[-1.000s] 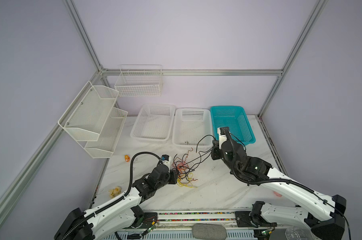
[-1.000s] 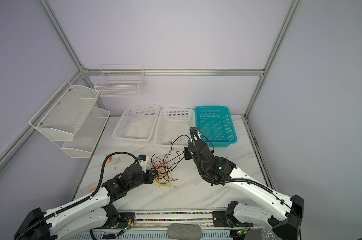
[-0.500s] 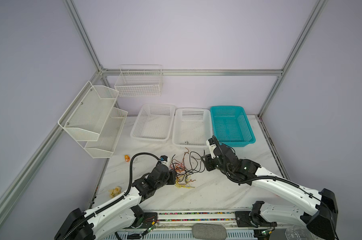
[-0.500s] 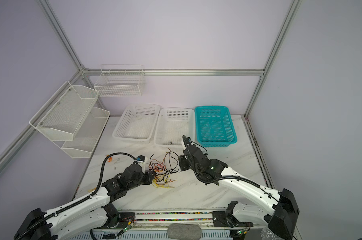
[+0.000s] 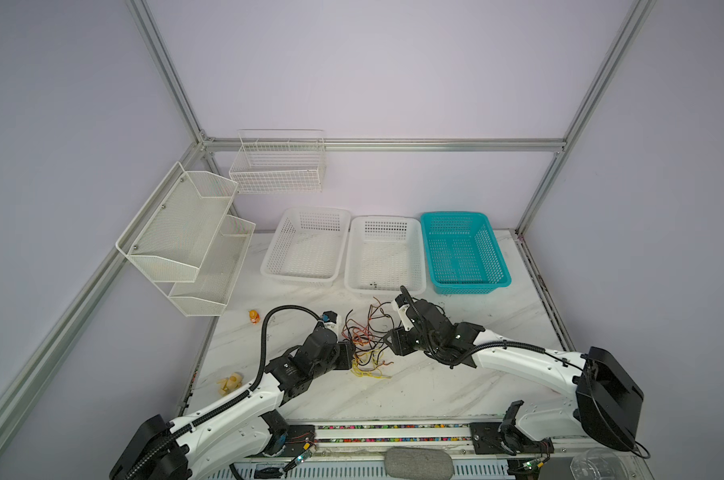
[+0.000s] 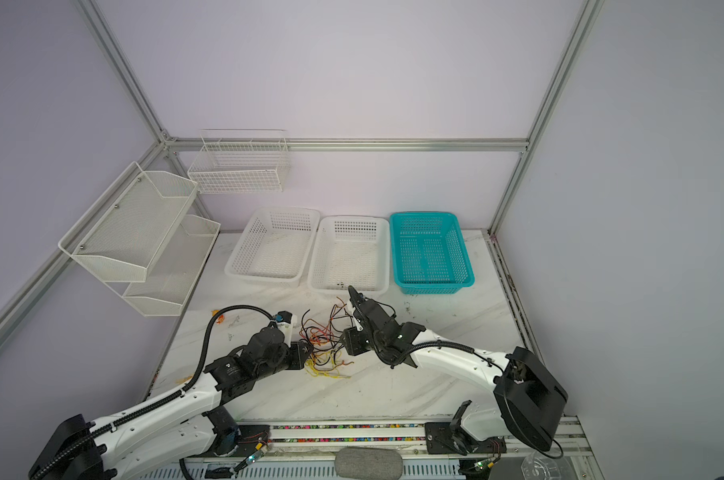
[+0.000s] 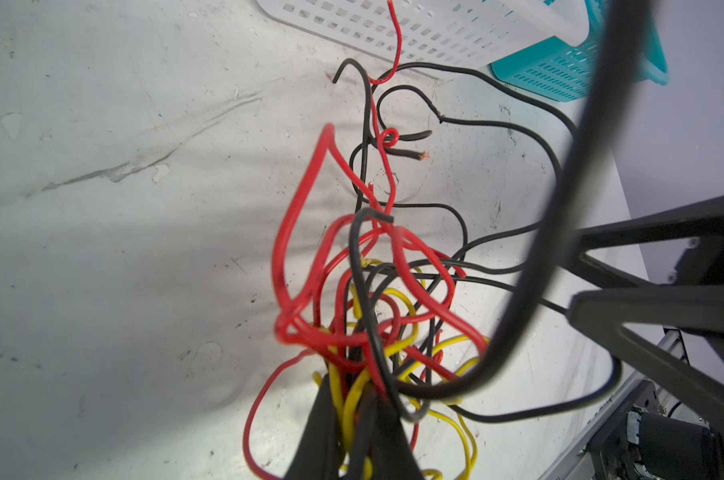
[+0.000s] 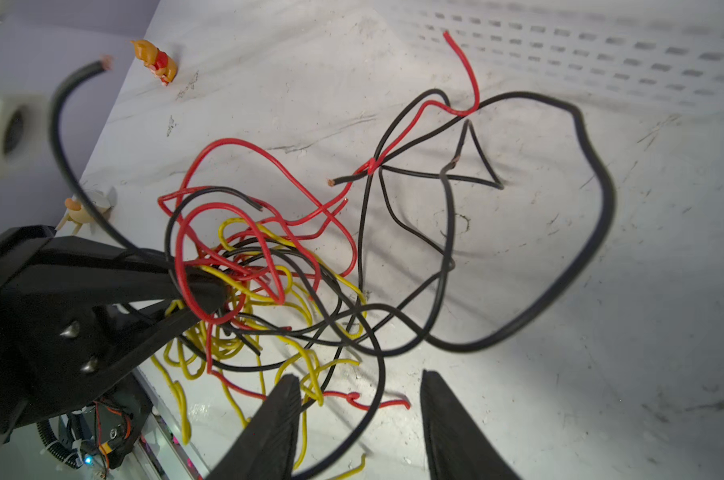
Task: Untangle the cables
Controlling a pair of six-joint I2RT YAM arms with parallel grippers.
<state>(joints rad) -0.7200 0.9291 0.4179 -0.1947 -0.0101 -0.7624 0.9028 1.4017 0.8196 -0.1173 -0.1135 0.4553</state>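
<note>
The left gripper (image 7: 352, 401) is clamped tight on the base of the cables (image 7: 352, 307). Yellow, red and black strands are bunched between its fingers, so it reads as the anchor. Facing it across the knot, the right gripper (image 8: 360, 376) has its jaws well apart and pinches nothing, though one black strand runs slack through the gap between them. The cables sit about the middle of the bench (image 5: 435, 386), in front of the middle white basket (image 5: 385, 286). Loose red and black ends stray toward that basket's near wall, and yellow ones trail toward the front edge. Nothing looks separated yet, so the step in hand seems to be picking a strand for the free arm to draw out. The wide black loop (image 8: 593, 232) lies clear of the dense part and looks the easiest candidate. The next move calls for closing on that one wire alone, near where it leaves the knot. It should then be pulled slowly away from the anchor toward the right edge. A red twist (image 8: 370, 166) wraps a black strand along that path and may drag the whole bundle along.
</note>
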